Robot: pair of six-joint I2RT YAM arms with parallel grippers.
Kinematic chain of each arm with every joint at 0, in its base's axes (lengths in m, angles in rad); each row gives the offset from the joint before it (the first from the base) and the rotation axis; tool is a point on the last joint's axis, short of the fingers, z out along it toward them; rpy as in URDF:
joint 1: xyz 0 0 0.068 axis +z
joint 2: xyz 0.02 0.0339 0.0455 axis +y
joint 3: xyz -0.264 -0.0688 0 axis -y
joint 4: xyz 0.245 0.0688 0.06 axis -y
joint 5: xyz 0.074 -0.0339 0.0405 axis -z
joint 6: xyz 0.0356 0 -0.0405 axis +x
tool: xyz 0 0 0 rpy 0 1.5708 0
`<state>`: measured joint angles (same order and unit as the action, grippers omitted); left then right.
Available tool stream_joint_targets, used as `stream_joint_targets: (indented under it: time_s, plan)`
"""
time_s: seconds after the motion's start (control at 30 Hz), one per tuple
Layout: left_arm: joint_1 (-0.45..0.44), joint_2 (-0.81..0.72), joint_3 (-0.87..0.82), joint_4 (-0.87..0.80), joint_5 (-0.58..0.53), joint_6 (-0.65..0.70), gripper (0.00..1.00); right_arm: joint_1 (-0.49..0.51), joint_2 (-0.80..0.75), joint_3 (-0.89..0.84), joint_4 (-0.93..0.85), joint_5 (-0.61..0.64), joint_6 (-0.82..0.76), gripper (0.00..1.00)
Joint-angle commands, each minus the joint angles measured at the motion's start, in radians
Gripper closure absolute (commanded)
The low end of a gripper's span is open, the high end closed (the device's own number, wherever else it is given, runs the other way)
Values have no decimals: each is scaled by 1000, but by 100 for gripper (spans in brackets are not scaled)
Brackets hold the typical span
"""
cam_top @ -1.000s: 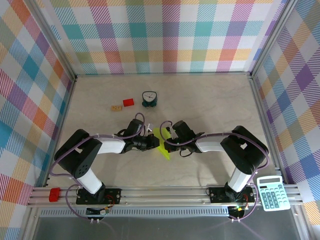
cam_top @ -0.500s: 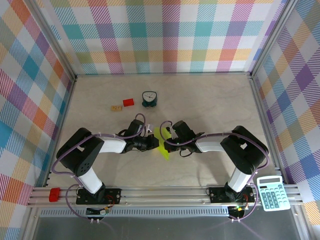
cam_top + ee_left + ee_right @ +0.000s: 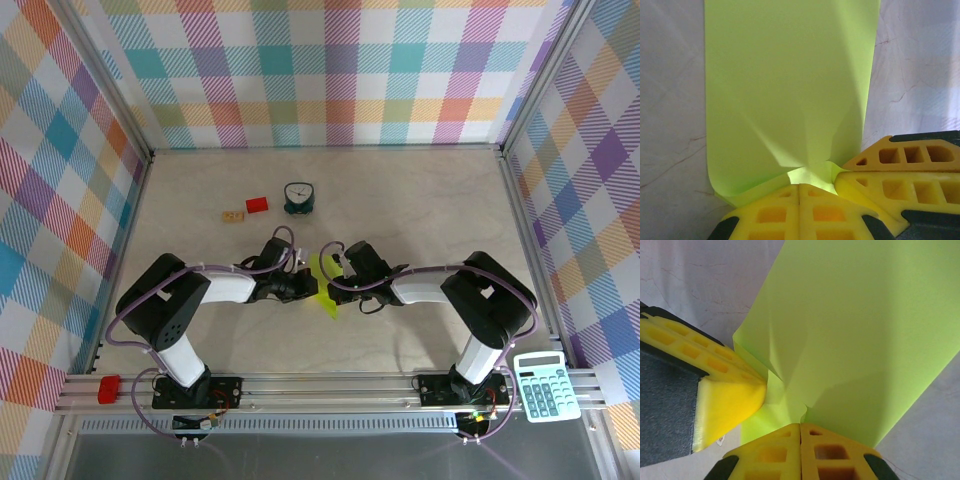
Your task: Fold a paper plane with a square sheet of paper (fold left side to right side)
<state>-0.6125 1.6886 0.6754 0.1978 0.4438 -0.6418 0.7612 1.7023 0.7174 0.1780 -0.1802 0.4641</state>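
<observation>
Fold step in hand: left side going over to right side, judged mid-fold and not yet flattened. The lime sheet of paper [image 3: 325, 284] is on the surface [image 3: 430, 220], on the arm-base side of the teal clock [image 3: 298, 198], slightly to its right and well apart from it.

Left claw [image 3: 799, 189] is pressed together, pinching the sheet's near edge. Right claw [image 3: 800, 430] is also pressed together, pinching the same sheet just beside it, so the two claws nearly touch.

The sheet is thin, plain and unmarked, with soft buckles fanning out from both pinch points and no sharp crease visible. From above it reads as a narrow pointed sliver; I can't tell whether it stands up or lies doubled over.

The next move likely calls for carrying the pinched edge across, lining up the edges, then pressing a crease. Risk: the close pinches may crumple or tear the paper.

The red block [image 3: 257, 205] sits left of the clock and is not involved.
</observation>
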Motion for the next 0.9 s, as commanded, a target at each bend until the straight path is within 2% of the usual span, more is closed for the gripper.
stream_joint_targets:
  time_s: [0.0, 0.27, 0.5, 0.67, 0.87]
  plan:
    - [-16, 31, 16, -123, -68, 34, 98, -16, -6, 1, -104, 29, 8, 91]
    - [-24, 62, 16, -133, -83, 18, 100, -53, -88, 29, -133, 19, 11, 81]
    - [-27, 63, 21, -126, -83, 7, 100, -85, -197, 34, -274, 20, 0, 74]
    - [-27, 56, 28, -139, -89, 9, 100, -82, -224, 60, -344, -160, 12, 92]
    - [-27, 52, 32, -151, -99, 9, 100, -39, -156, 68, -266, -354, 109, 100]
